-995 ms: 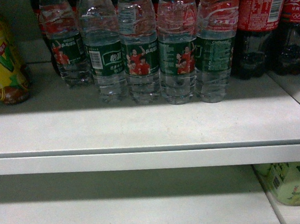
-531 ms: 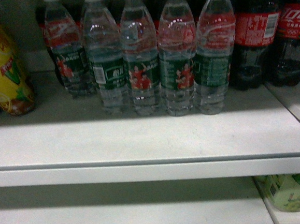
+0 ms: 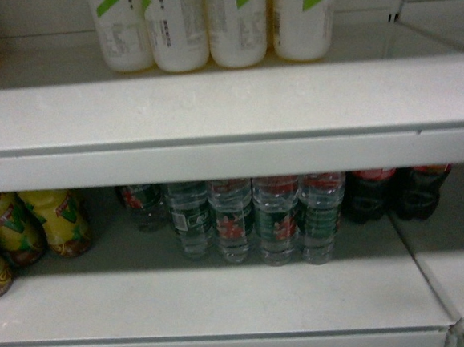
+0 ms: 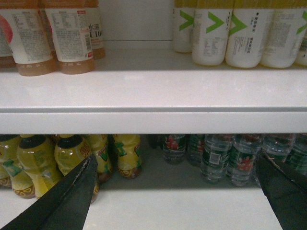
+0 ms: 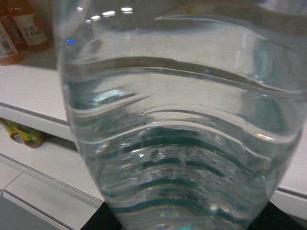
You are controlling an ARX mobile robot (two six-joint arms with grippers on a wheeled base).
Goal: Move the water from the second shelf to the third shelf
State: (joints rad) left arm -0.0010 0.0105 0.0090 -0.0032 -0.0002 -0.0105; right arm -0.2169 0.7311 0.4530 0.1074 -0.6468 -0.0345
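Note:
A clear ribbed water bottle (image 5: 177, 120) fills the right wrist view, with my right gripper (image 5: 182, 223) shut on its lower body; only dark finger corners show at the bottom edge. Behind it runs a white shelf edge (image 5: 29, 112). Several more green-labelled water bottles (image 3: 276, 218) stand in a row on the lower shelf (image 3: 210, 300), also seen in the left wrist view (image 4: 216, 155). My left gripper (image 4: 176, 160) hangs open in front of that shelf, empty. Neither gripper appears in the head view.
The upper shelf (image 3: 210, 103) carries white bottles with green chevrons (image 3: 176, 25) and orange-drink bottles (image 4: 69, 38). Yellow drink bottles (image 3: 55, 223) stand left of the water, dark cola bottles (image 3: 394, 193) right. A shelf divider (image 3: 453, 329) sits at lower right.
The head view has risen and pulled back: the water row now looks smaller and lower, and the shelf above with white bottles has come into view.

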